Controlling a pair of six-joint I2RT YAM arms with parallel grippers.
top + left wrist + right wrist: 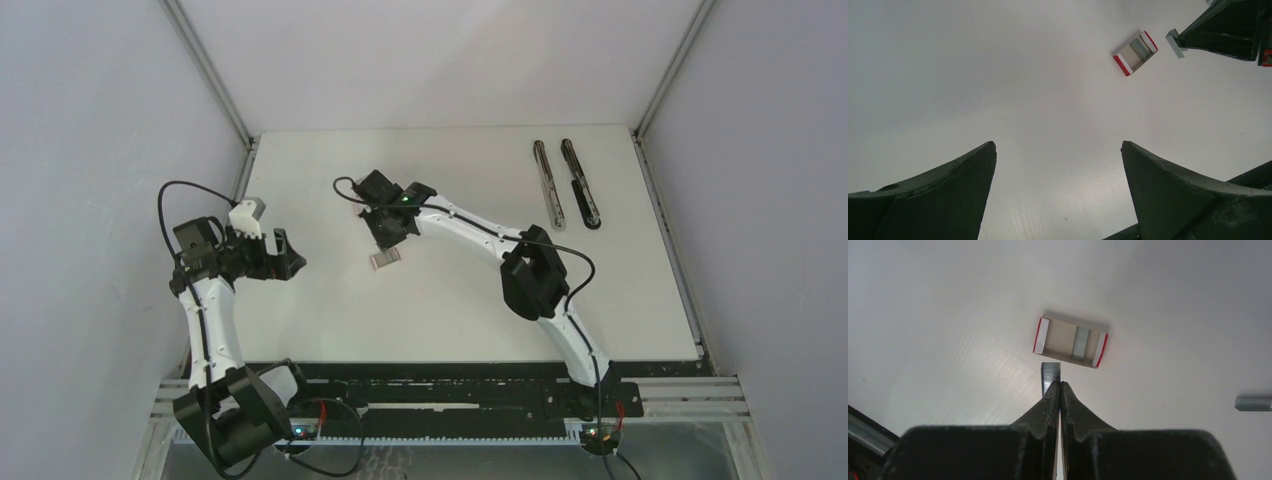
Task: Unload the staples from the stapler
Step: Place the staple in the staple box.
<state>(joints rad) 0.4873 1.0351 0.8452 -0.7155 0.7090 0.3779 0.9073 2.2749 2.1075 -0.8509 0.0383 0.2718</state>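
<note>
My right gripper (1058, 385) is shut on a short grey strip of staples (1050, 372) that sticks out past its fingertips. It hangs just above the table, next to a small white box with red ends (1070, 342). Inside the box lies another strip (1080, 343). A third strip (1253, 403) lies loose on the table to the right. The stapler (565, 185) lies at the back right as two long parts side by side. My left gripper (1058, 145) is open and holds nothing. It hovers at the table's left side and looks toward the box (1135, 53) and the held strip (1175, 44).
The white table (450, 310) has walls on the left, back and right. The right arm (530, 270) stretches diagonally across the middle of the table. A black rail (450, 385) runs along the near edge.
</note>
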